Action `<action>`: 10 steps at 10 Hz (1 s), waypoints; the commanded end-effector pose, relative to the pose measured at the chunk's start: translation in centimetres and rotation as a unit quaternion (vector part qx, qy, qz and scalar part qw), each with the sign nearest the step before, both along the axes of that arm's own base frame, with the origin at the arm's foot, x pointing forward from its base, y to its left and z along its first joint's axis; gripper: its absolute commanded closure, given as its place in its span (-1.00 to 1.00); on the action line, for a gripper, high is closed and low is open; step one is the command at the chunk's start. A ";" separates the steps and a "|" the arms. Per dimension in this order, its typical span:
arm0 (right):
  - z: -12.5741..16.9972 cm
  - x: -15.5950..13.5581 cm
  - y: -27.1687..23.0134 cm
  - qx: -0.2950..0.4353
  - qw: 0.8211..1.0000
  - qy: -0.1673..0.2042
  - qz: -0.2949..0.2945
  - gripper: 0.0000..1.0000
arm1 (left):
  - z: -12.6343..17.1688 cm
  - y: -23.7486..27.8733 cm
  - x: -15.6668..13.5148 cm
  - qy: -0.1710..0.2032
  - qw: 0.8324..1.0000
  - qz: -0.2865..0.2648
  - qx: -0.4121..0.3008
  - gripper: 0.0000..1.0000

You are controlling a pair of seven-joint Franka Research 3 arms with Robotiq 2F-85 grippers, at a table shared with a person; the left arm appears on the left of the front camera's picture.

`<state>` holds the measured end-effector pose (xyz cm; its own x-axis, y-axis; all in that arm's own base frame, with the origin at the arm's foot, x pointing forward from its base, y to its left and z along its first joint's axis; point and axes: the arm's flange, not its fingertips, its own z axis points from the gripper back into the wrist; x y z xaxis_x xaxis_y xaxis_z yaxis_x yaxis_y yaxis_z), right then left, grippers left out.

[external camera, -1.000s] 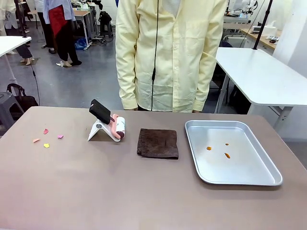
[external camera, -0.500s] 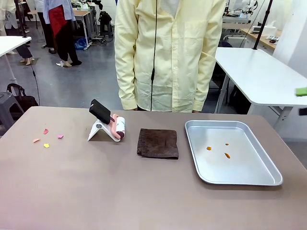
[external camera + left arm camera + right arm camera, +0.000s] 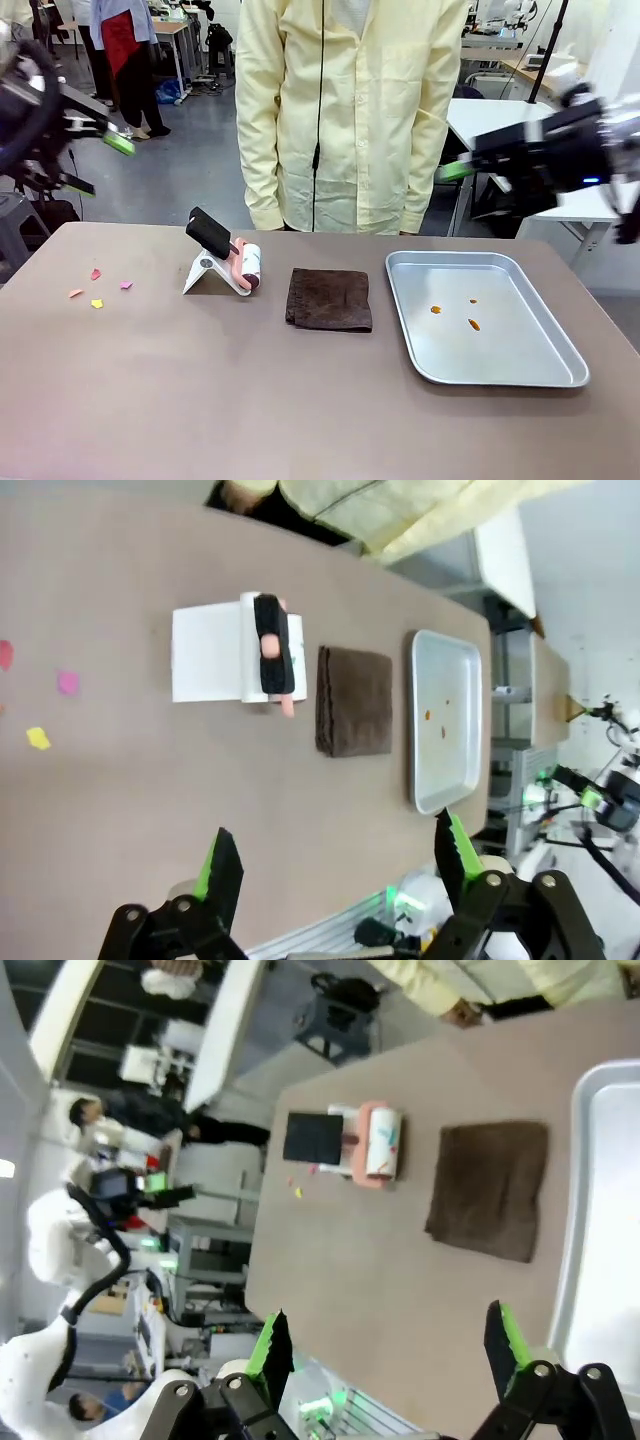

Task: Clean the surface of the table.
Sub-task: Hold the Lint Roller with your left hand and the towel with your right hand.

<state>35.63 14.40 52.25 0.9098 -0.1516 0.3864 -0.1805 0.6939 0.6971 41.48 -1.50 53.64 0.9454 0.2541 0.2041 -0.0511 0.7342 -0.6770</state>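
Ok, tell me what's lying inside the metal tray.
Three small orange-brown scraps lie near the middle of the metal tray; the rest of its floor is bare. Nothing covers its inside. The patch of table beneath the tray is hidden.

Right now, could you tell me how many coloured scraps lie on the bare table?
4, at the left end of the table: red scrap, peach scrap, yellow scrap, pink scrap.

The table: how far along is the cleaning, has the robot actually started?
Nothing looks done: coloured scraps lie on the table, at its left. In hand: nothing; the left gripper and right gripper hang open above it, empty. To do: probably take the lint roller or brown cloth, untouched mid-table, and clear the scraps.
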 end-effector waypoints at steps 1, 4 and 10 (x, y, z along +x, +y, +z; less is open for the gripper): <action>-1.8 4.3 5.5 -0.047 0.997 0.059 -0.001 -1.00 | -0.5 -1.5 2.0 0.047 0.998 -0.010 0.037 -1.00; -8.2 6.3 12.2 -0.119 0.983 0.119 0.078 -1.00 | -3.8 -2.6 4.4 0.082 0.995 -0.031 0.045 -1.00; -13.6 8.5 12.0 -0.154 0.968 0.187 0.067 -1.00 | -8.4 -4.2 6.7 0.096 0.993 -0.050 0.039 -1.00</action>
